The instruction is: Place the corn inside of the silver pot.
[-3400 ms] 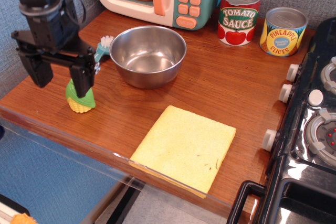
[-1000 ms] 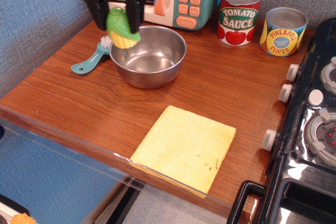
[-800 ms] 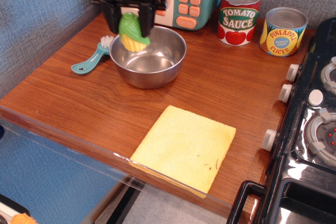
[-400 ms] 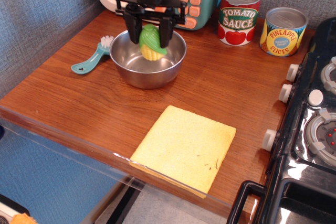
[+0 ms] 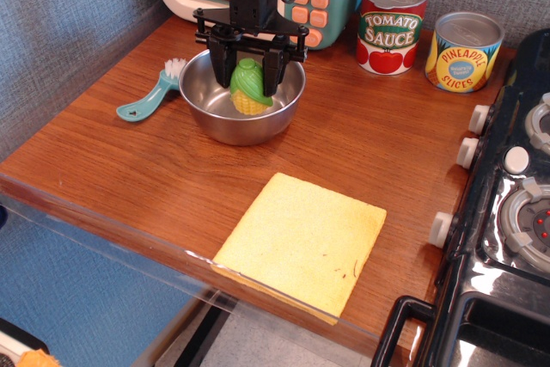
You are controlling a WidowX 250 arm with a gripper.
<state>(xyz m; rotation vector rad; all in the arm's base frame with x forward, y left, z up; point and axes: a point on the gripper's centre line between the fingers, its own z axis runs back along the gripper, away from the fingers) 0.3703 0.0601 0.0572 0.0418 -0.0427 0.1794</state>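
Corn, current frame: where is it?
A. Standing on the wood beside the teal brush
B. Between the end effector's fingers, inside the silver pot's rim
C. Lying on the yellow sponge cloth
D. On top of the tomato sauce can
B: the corn sits between the fingers of the end effector, lowered within the rim of the silver pot.

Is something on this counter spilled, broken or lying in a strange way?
Nothing is spilled or broken. Only the yellow sponge cloth looks slightly odd: it lies skewed, with its near corner at the counter's front edge. The end effector holds the corn tilted inside the silver pot, and both cans stand upright.
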